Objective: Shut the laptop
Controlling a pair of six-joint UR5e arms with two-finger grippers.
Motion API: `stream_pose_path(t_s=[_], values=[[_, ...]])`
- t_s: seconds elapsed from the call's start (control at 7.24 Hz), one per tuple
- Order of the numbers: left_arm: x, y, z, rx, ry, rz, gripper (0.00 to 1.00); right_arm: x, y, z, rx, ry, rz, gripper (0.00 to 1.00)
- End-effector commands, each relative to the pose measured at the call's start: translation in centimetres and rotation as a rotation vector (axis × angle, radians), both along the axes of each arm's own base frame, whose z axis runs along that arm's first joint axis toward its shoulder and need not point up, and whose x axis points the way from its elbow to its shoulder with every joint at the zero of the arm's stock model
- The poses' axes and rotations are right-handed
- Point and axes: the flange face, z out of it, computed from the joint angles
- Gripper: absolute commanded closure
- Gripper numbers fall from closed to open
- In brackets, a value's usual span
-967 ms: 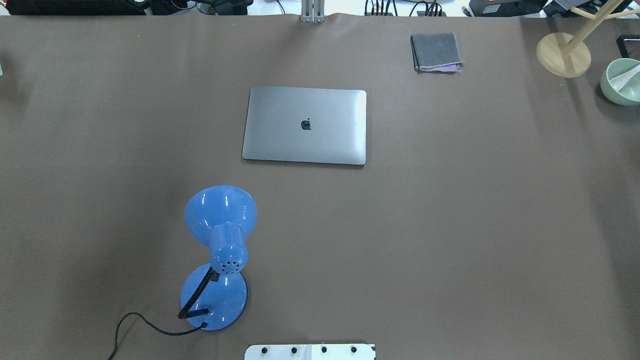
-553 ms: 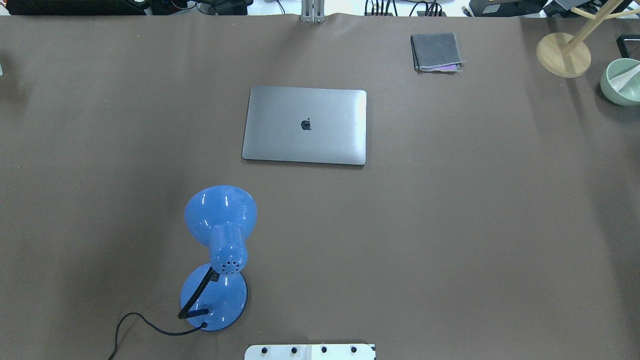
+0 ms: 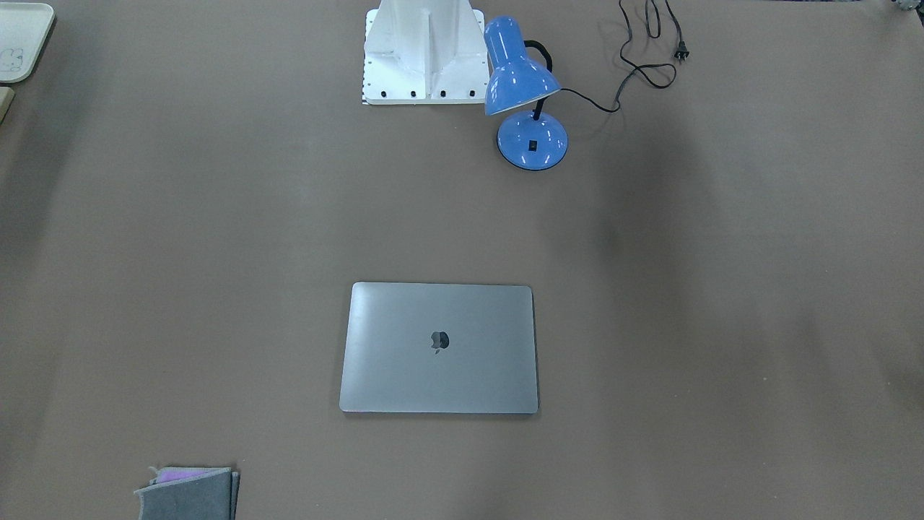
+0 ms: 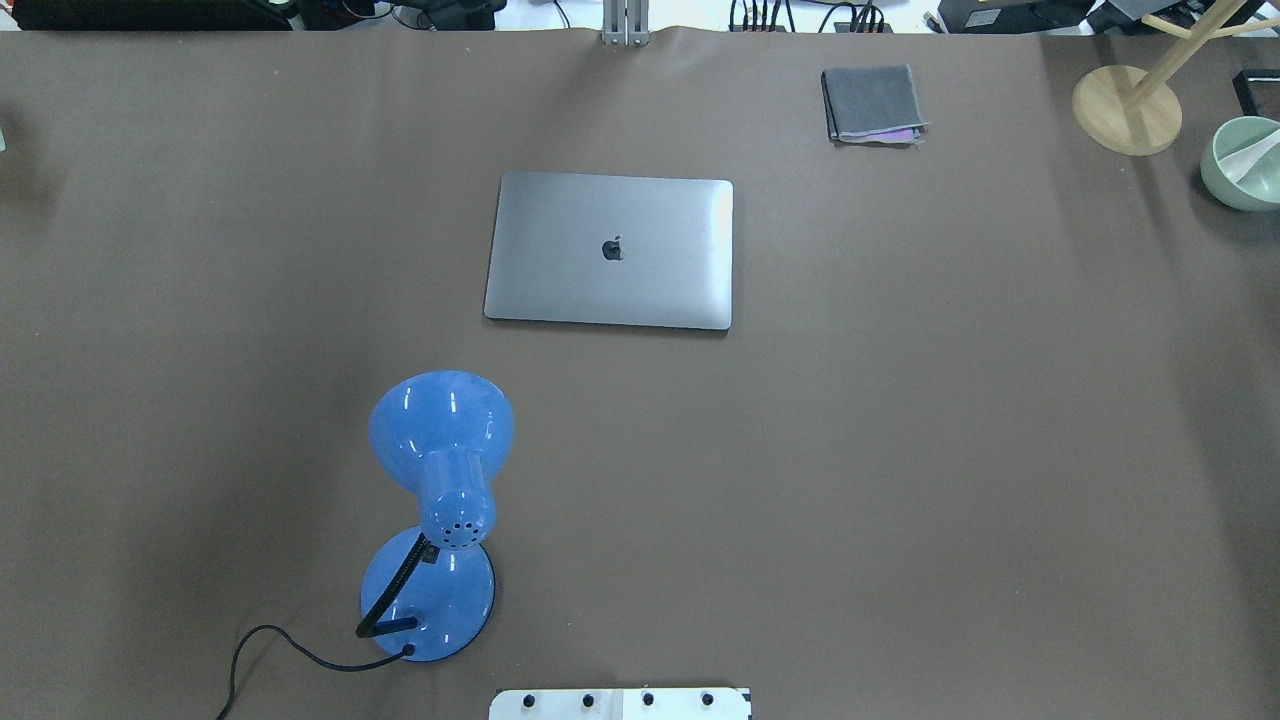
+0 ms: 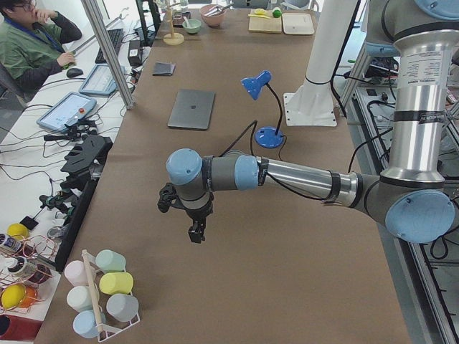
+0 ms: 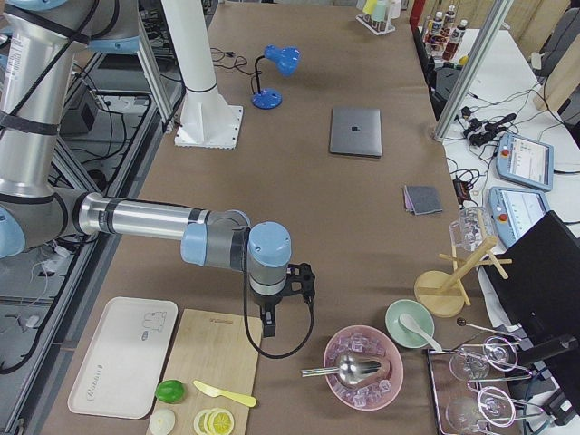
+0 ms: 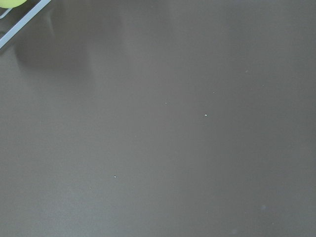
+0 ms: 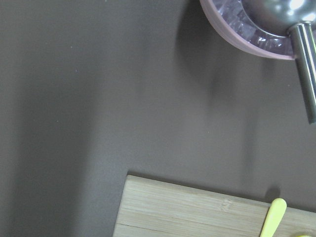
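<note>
The silver-grey laptop (image 4: pixel 610 250) lies flat on the brown table with its lid down and the dark apple logo facing up. It also shows in the front-facing view (image 3: pixel 439 348), the exterior left view (image 5: pixel 192 109) and the exterior right view (image 6: pixel 356 131). My left gripper (image 5: pixel 196 232) hangs over the table's left end, far from the laptop. My right gripper (image 6: pixel 269 323) hangs over the table's right end, also far from it. Both show only in the side views, so I cannot tell whether they are open or shut. The wrist views show no fingers.
A blue desk lamp (image 4: pixel 440 500) stands in front of the laptop, near the robot base. A folded grey cloth (image 4: pixel 872 104) lies at the back right. A wooden stand (image 4: pixel 1127 108) and a green bowl (image 4: pixel 1240 165) sit at far right. A pink ice bowl (image 6: pixel 365 367) and a cutting board (image 6: pixel 212 372) lie near my right gripper.
</note>
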Motion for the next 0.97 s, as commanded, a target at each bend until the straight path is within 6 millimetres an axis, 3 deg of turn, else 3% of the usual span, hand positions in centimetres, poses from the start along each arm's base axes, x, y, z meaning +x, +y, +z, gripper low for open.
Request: stream_pose_path(t_s=[0.0, 0.83], values=[[-0.01, -0.1, 0.0, 0.013, -0.011, 0.002, 0.02, -0.01, 0.0, -0.01, 0.0, -0.001, 0.0, 0.0], [0.06, -0.32, -0.31, 0.02, -0.011, 0.004, 0.02, -0.25, -0.13, -0.13, 0.0, -0.011, -0.001, 0.0]])
